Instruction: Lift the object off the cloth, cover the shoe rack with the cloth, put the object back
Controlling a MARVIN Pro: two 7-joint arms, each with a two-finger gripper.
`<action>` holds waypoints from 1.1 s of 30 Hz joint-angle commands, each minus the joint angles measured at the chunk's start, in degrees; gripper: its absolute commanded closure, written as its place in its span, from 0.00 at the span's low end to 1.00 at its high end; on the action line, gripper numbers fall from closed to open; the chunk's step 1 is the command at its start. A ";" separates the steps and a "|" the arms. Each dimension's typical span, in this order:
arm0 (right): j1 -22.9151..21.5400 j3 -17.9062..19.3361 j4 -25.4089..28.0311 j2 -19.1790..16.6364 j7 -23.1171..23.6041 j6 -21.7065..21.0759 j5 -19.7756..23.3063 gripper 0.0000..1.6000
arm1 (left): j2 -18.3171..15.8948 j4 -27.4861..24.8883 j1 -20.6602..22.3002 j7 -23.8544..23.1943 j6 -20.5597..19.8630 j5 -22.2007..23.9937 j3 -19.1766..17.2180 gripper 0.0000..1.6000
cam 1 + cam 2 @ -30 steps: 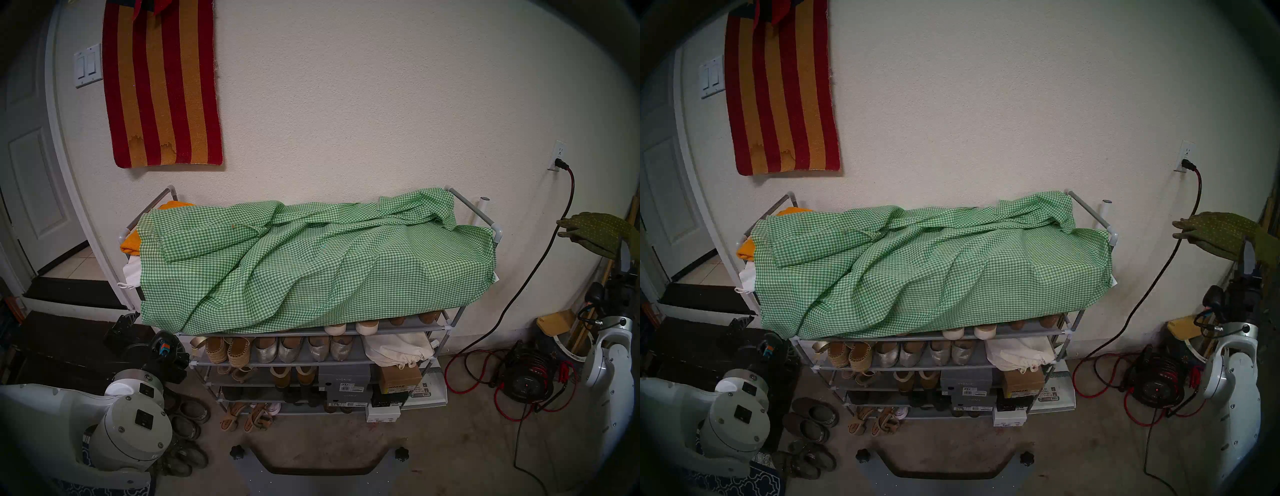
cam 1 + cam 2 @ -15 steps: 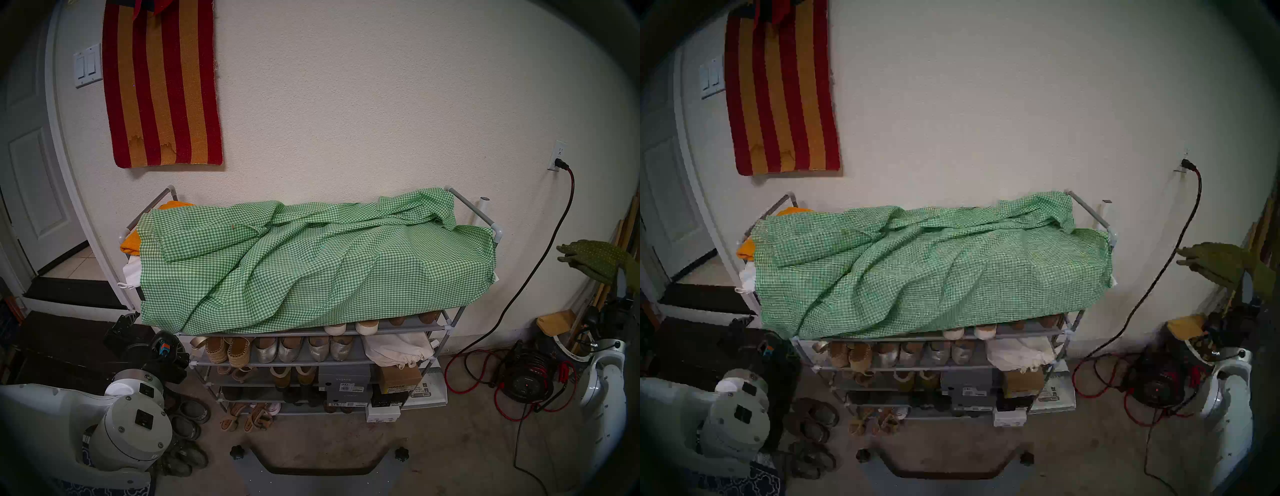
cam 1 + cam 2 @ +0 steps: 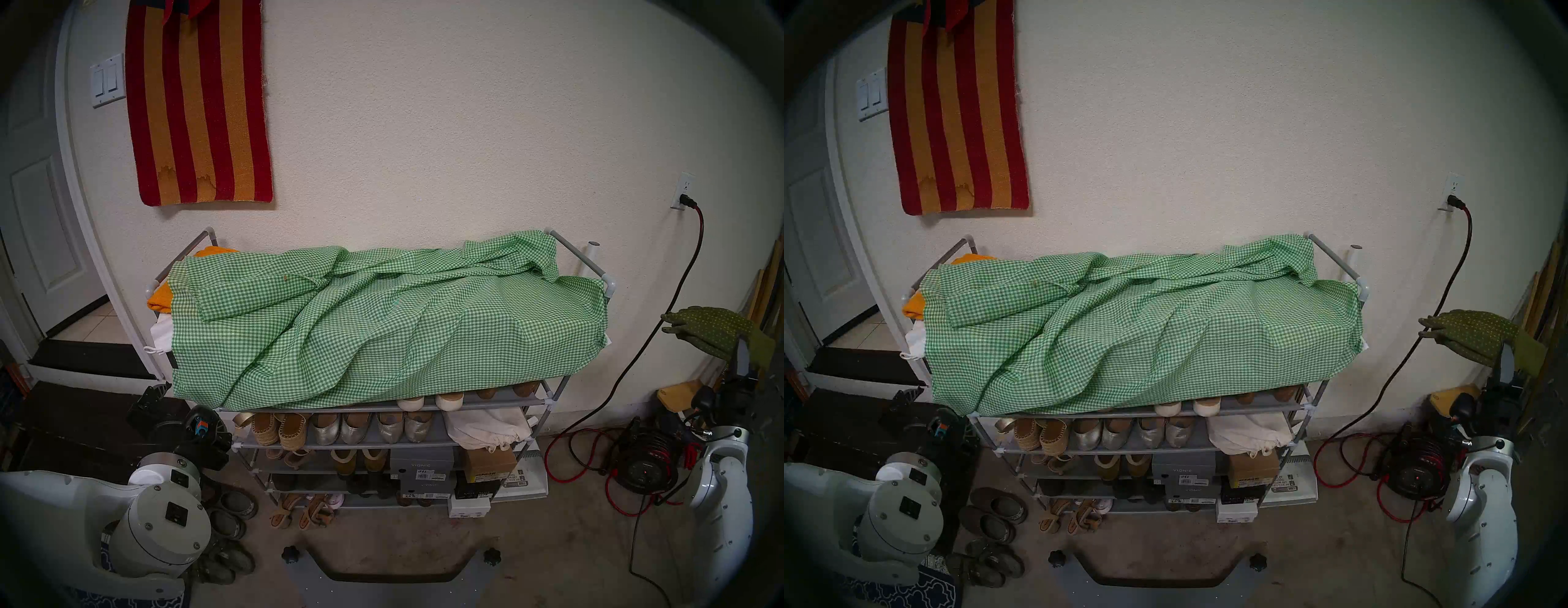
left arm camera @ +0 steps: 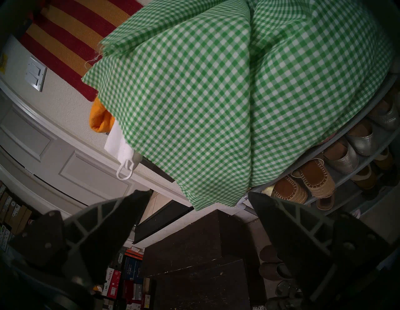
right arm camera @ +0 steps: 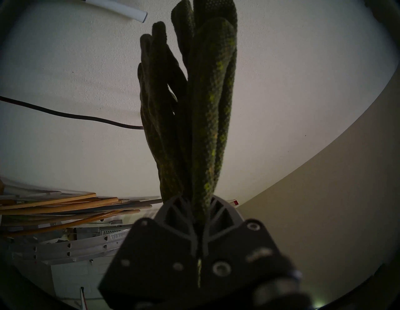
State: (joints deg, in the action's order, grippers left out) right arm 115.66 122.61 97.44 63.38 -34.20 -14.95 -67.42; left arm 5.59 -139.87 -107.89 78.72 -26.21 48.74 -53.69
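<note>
**A:** Where are your gloves (image 3: 717, 335) right now?

**B:** Your right gripper (image 5: 198, 207) is squeezed tight on them, near the cuffs. They are up in the air, well to the right of the shoe rack (image 3: 602, 280), and touch nothing else. Their knit fingers point left, toward the black cord (image 3: 628, 365) on the wall.

**A:** What do they look like?

**B:** Soft, bumpy knit, dark green with small yellow dots. Your right wrist view shows them from below, standing up dark and thin against the pale wall.

**A:** And the cloth?

**B:** Your checked cloth (image 3: 382, 322) lies over the top of the rack, green and white, thin and full of wrinkles. It hangs down over the front of the top shelf. A folded orange cloth (image 3: 160, 297) and a white bag (image 3: 162, 335) peek out at its left end.

**A:** What sits on the rack?

**B:** Gold and tan shoes (image 3: 339, 426) in a row, then grey and brown boxes (image 3: 422, 467) lower down.

**A:** And my left gripper?

**B:** Your left gripper (image 4: 199, 194) is wide open and holds nothing. Its own view shows the cloth's corner hanging just past its tips, not touching.
</note>
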 commanded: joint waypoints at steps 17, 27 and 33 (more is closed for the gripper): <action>-0.69 4.55 0.29 1.08 0.05 -0.74 2.68 1.00 | 0.14 0.03 0.03 0.05 -0.10 -0.01 -0.12 0.00; -0.77 4.57 0.30 1.17 0.04 -0.78 2.71 1.00 | 0.14 -0.13 1.79 5.66 -1.62 -2.40 -5.65 0.00; -0.80 4.58 0.30 1.20 0.03 -0.76 2.74 1.00 | 0.14 -0.13 2.69 4.58 -4.03 -6.34 -9.27 0.00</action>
State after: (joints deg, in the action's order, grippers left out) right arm 114.72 127.29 97.73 64.77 -34.18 -15.85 -64.51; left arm 5.59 -139.87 -106.43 77.57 -28.00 46.32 -59.30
